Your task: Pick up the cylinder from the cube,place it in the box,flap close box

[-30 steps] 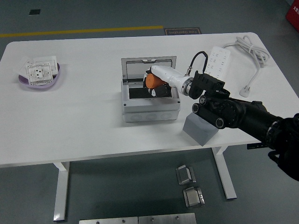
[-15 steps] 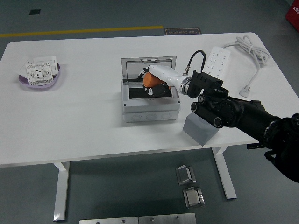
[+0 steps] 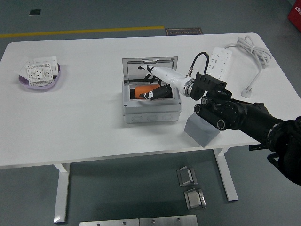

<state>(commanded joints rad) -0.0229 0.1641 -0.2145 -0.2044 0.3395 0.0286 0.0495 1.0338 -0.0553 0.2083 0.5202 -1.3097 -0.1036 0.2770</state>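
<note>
Head view, orange cylinder (image 3: 143,91) lying in grey box (image 3: 150,112), white hand (image 3: 157,89) above

The box (image 3: 151,96) sits in the middle of the worktop (image 3: 84,127), its lid standing up at the back. The cylinder (image 3: 144,91) lies inside the box. The right hand (image 3: 157,87) reaches in from the right, over the box. The cube (image 3: 202,130) is right of the box, near the front edge. A bowl (image 3: 41,79) is far left. A power strip (image 3: 219,60) lies behind on the right.
</note>
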